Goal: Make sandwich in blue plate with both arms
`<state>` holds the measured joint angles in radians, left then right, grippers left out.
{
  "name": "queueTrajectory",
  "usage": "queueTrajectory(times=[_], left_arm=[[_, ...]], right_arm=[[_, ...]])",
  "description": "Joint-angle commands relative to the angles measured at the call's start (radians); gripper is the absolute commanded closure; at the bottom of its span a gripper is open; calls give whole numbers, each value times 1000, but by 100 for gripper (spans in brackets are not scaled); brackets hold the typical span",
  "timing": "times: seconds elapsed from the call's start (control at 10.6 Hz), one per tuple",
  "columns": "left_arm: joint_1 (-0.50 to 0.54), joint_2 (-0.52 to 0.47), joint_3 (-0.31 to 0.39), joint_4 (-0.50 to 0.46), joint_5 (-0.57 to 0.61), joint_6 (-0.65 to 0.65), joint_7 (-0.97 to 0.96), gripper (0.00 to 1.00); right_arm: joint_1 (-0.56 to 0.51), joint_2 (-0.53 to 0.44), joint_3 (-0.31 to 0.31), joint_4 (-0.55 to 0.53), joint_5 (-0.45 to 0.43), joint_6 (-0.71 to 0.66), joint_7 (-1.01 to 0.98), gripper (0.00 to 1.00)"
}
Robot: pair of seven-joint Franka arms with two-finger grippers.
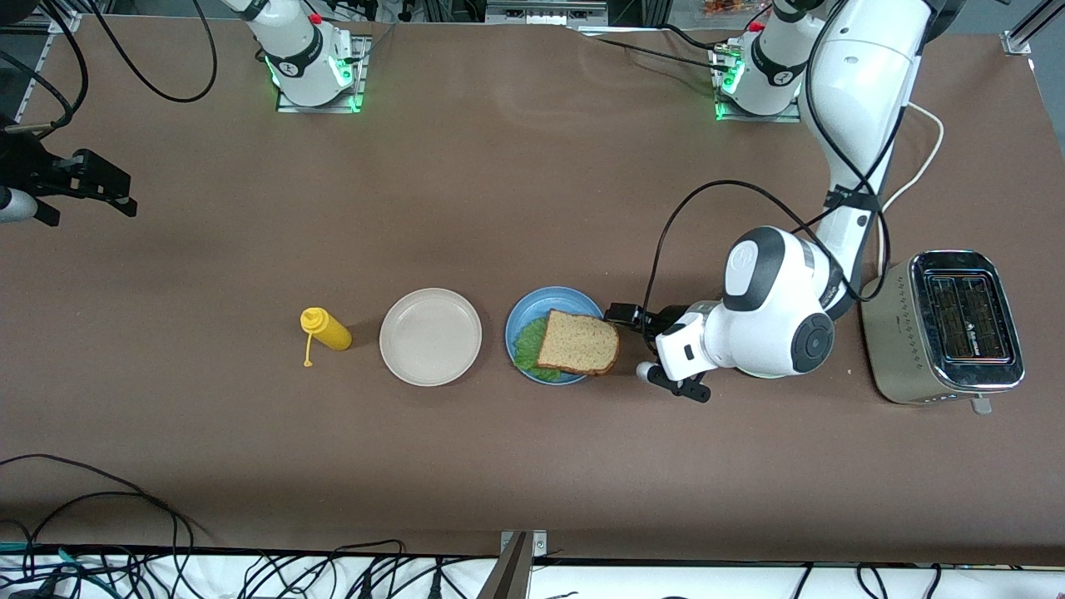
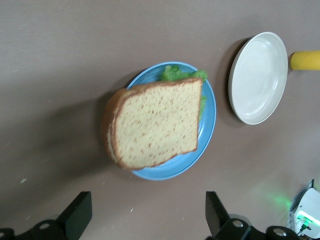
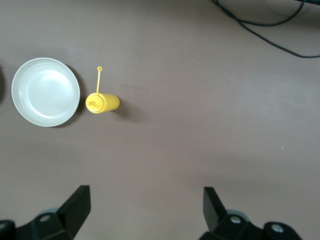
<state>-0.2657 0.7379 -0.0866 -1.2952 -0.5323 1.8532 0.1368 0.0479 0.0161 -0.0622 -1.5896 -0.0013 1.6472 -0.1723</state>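
brown wholegrain bread sandwich (image 2: pixel 155 125) on round blue plate (image 2: pixel 210 120) lies apart from left gripper (image 2: pixel 147 217), jaws open, empty. right gripper (image 3: pixel 145 215) waits, jaws open. one sandwich, three plates.

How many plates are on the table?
3: the blue plate under the sandwich, and a beige plate beside it toward the right arm's end. Another, pale green, is mostly hidden beneath the left arm.

Even overhead light, soft short shadows on the surface (image 1: pixel 532 466). Glare on the toaster (image 1: pixel 944 329). Sandwich (image 2: pixel 155 125) slightly blurred up close.
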Motion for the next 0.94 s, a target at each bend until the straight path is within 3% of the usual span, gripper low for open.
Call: queueTrajectory(times=[0.0, 0.09, 0.47, 0.66, 0.85], left_arm=[[-3, -118, 11, -2, 331, -66, -69, 0], [-12, -161, 10, -6, 454, -87, -113, 0], [-10, -279, 8, -6, 675, -202, -140, 0], [14, -368, 15, -6, 678, -305, -134, 0], [68, -449, 10, -15, 603, -397, -134, 0]], right_arm=[[0, 5, 2, 22, -16, -21, 1, 0], [0, 5, 2, 20, -16, -21, 1, 0], [0, 5, 2, 22, -16, -21, -1, 0], [0, 5, 2, 22, -16, -24, -1, 0], [0, 5, 2, 22, -16, -24, -1, 0]])
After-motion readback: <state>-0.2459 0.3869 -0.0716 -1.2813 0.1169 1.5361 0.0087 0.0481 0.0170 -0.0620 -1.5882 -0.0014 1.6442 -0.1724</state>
